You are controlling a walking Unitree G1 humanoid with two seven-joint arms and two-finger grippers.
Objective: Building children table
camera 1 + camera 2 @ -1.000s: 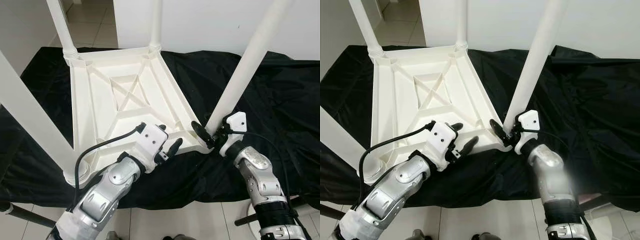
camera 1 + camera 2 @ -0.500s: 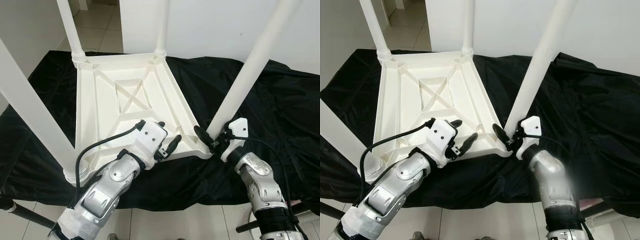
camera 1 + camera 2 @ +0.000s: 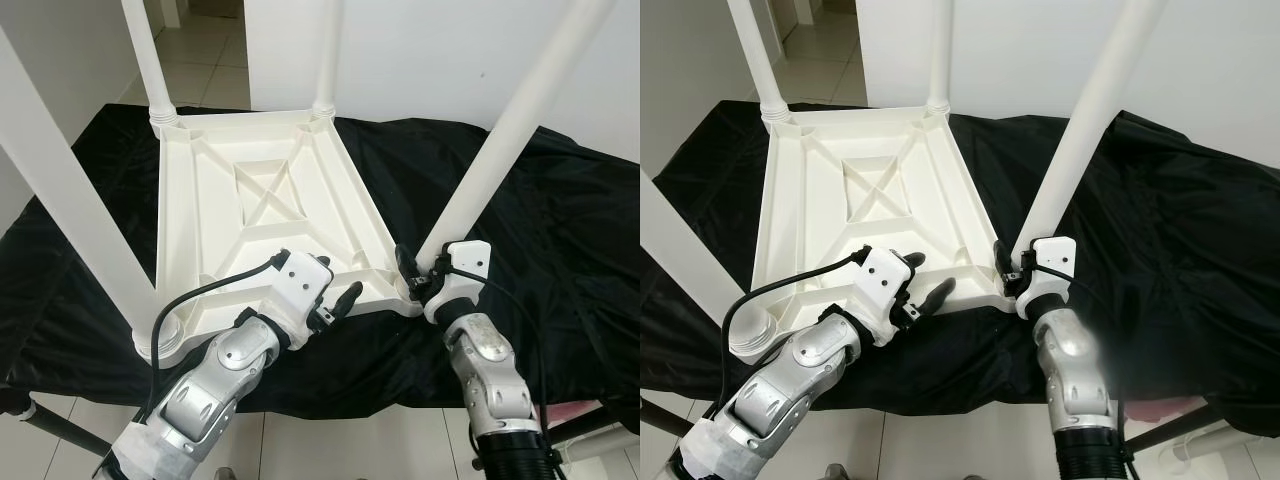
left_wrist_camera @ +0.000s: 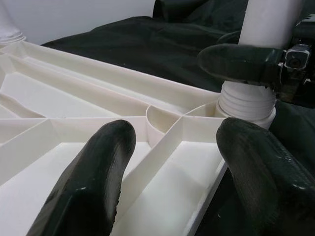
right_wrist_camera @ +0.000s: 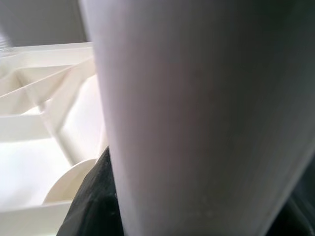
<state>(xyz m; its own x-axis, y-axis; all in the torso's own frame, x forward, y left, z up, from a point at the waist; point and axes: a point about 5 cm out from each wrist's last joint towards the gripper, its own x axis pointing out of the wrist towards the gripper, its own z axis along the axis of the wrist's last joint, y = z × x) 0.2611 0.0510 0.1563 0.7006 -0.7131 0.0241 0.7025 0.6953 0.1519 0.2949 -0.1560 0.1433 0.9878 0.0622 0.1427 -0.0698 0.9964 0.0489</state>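
Observation:
A white plastic table (image 3: 260, 200) lies upside down on a black cloth, with its legs pointing up. My left gripper (image 3: 927, 276) is open just above the table's near edge, its fingers (image 4: 93, 177) spread over the ribbed underside close to the near right corner. My right gripper (image 3: 420, 275) is shut on the base of the near right leg (image 3: 500, 140), just above its socket (image 4: 246, 101). In the right wrist view that leg (image 5: 197, 108) is very close, with one black finger (image 5: 93, 196) pressed against it.
The black cloth (image 3: 560, 220) covers the low surface under the table and hangs over its near edge. Three other legs stand at the near left (image 3: 60, 190), far left (image 3: 145, 50) and far right (image 3: 325, 50). A white wall is behind; tiled floor lies far left.
The camera has shifted. My right gripper has turned and closed in on the base of the near right leg. My left gripper stays open at the near edge.

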